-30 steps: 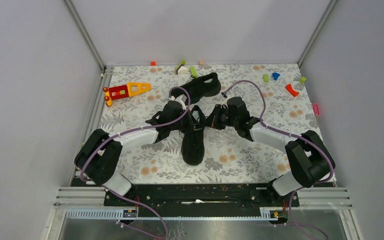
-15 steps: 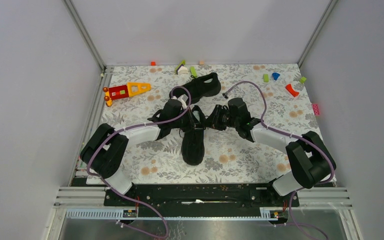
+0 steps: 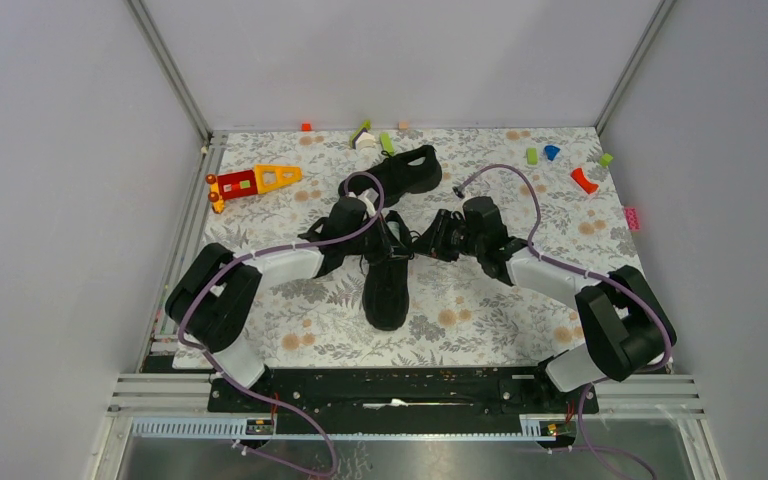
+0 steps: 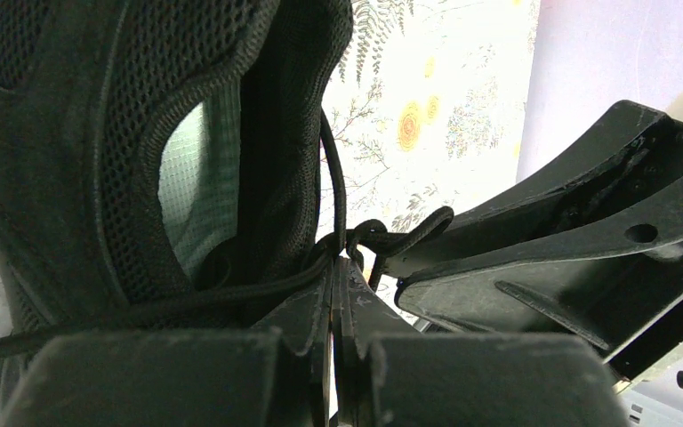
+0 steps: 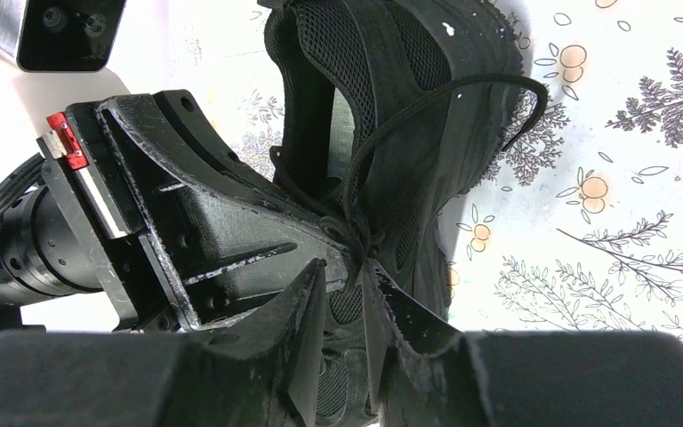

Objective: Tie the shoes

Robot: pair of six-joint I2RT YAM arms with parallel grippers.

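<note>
Two black shoes lie on the flowered table. One shoe is at the centre with its toe toward the arm bases. The other shoe lies behind it. My left gripper is shut, pinching the thin black lace beside a small knot over the near shoe's opening. My right gripper faces it from the right, open by a narrow gap, its tips at the knot and nothing clamped. The near shoe fills the wrist views.
A red and yellow toy lies at the back left. Small coloured blocks sit along the back edge and at the back right. A pink block is at the right wall. Grey walls enclose three sides.
My right gripper has opened from shut and let go of the lace, and its wrist has drawn slightly right. The left gripper stays shut on the lace.
</note>
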